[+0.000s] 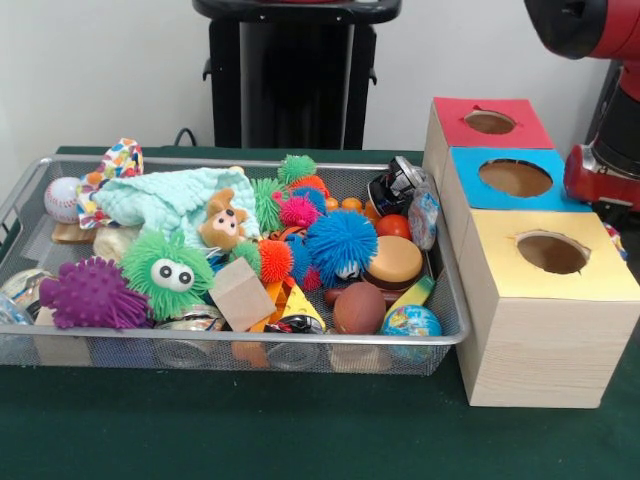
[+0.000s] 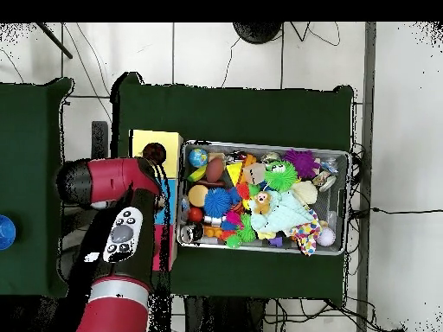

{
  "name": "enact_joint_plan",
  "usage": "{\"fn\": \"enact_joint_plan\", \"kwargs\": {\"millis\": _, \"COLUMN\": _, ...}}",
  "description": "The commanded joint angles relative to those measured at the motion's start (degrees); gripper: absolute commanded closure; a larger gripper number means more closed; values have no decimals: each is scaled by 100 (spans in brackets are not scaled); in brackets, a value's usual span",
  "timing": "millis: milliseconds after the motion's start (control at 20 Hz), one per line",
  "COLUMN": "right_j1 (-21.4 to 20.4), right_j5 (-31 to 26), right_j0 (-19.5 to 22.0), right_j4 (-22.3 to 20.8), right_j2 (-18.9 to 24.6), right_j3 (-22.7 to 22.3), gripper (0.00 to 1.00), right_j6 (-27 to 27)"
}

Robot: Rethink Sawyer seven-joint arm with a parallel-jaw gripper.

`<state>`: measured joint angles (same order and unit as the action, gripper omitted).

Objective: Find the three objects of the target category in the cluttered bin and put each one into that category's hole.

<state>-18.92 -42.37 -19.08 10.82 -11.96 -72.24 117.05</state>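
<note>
Front view: silver wire-mesh bin [image 1: 445, 335] heaped with toys on dark green cloth-covered table [image 1: 300, 430]. Noted inside: purple spiky rubber ball [image 1: 92, 295], green fuzzy ball with googly eyes [image 1: 168, 271], blue spiky pom-pom ball [image 1: 341, 243], pale mint knitted cloth [image 1: 165, 200] with small brown plush bear [image 1: 223, 222], white stitched baseball [image 1: 61, 198], brown smooth round ball [image 1: 358, 307], small globe-printed ball [image 1: 411, 322], plain wooden block [image 1: 241, 293]. Just right of bin: row of three light wooden boxes, each with round hole, topped red [image 1: 490, 122], blue [image 1: 515, 179], yellow [image 1: 553, 255]. Overhead view: red and black arm [image 2: 117, 207] over boxes. Pincer hidden; opening and hold cannot be told.
</note>
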Motion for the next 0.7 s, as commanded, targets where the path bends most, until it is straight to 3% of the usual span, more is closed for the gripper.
{"fn": "enact_joint_plan", "kwargs": {"millis": 50, "right_j1": 400, "right_j5": 391, "right_j0": 394, "right_j4": -360, "right_j2": 119, "right_j3": -1, "gripper": 100, "right_j6": 450}}
{"fn": "enact_joint_plan", "kwargs": {"millis": 400, "right_j1": 128, "right_j5": -356, "right_j0": 254, "right_j4": -138, "right_j2": -11, "right_j3": 211, "gripper": 100, "right_j6": 798}}
{"fn": "enact_joint_plan", "kwargs": {"millis": 700, "right_j1": -122, "right_j5": -1621, "right_j0": 123, "right_j4": 73, "right_j2": -189, "right_j3": 960, "gripper": 100, "right_j6": 1265}}
